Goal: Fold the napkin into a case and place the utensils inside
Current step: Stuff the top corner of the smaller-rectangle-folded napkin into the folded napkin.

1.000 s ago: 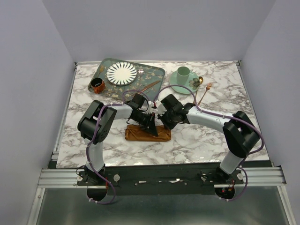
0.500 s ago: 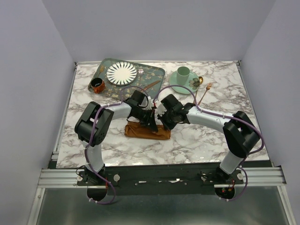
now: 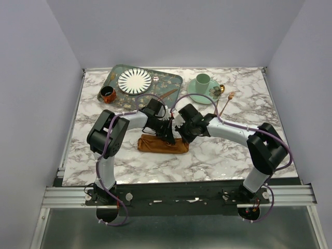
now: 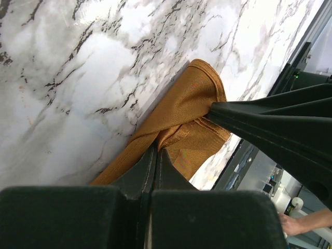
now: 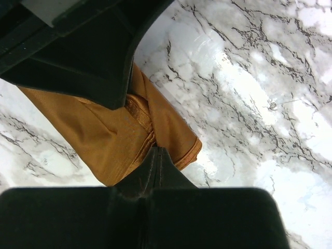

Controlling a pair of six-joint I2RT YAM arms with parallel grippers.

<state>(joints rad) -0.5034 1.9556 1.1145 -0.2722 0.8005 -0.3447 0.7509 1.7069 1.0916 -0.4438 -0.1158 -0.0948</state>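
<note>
Pinching napkin fold, table centre: left gripper, right gripper both clamped on it. Best draw edge evenly toward 6 o'clock, strip narrow. Fork lies at 2 o'clock.

Under my black left claw the napkin is plain rust-orange, on a table of white marble with grey-black veins. Beyond that claw I see a green floral tray and a white plate with black radial stripes. To the claw's right is a mint cup.
</note>
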